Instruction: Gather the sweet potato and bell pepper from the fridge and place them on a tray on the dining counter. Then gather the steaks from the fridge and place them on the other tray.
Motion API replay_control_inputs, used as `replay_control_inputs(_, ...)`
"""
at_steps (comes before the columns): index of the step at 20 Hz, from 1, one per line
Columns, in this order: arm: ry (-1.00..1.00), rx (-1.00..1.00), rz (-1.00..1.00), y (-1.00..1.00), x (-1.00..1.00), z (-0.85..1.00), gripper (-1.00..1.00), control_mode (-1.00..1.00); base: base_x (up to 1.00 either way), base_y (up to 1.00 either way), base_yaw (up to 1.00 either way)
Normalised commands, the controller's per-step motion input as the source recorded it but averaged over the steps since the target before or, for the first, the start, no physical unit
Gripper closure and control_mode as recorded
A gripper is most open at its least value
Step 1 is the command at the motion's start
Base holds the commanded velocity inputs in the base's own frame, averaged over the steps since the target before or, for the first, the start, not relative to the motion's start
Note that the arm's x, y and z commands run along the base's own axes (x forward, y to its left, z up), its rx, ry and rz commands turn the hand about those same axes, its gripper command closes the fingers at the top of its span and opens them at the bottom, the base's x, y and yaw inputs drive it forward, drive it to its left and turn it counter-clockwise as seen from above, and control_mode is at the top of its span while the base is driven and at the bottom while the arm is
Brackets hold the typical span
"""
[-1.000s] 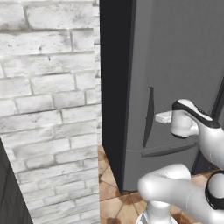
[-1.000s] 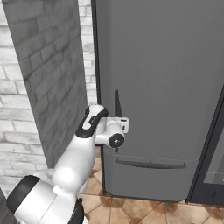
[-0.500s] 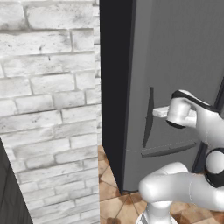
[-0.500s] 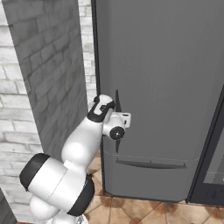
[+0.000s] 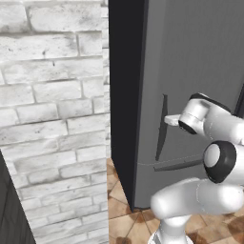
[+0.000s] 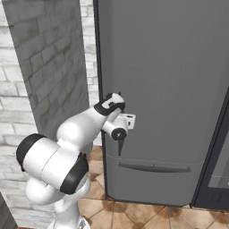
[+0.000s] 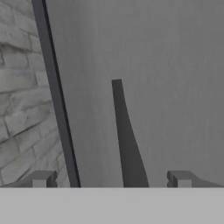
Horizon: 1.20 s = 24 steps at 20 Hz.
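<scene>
Fridge [image 5: 190,62] fills the scene dead ahead of the jaws, door shut, brick wall [image 5: 52,119] off to its side. Dark curved handle [image 7: 127,140] runs straight btwn the two fingertips. Gripper [image 7: 111,179] jaws wide apart, nothing held, just short of the handle.

Flat, even rendered light with no glare; all views slightly soft, shadows faint on the fridge [image 6: 165,89].
</scene>
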Motion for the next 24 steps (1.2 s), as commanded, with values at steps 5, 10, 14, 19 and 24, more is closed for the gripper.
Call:
replay_control_inputs(5, 0.0, 0.0, 0.0, 0.0, 0.02, -0.01, -1.0, -1.0, 0.0, 0.0, 0.0)
replay_control_inputs(10, 0.0, 0.0, 0.0, -0.05, 0.06, -0.01, -1.0, -1.0, 0.0, 0.0, 0.0)
replay_control_inputs(14, 0.0, 0.0, 0.0, -0.08, 0.18, 0.0, -1.0, -1.0, 0.0, 0.0, 0.0)
replay_control_inputs(19, 0.0, 0.0, 0.0, -0.13, 0.23, 0.0, -1.0, -1.0, 0.0, 0.0, 0.0)
replay_control_inputs(24, 0.0, 0.0, 0.0, -0.11, 0.18, 0.0, -1.0, -1.0, 0.0, 0.0, 0.0)
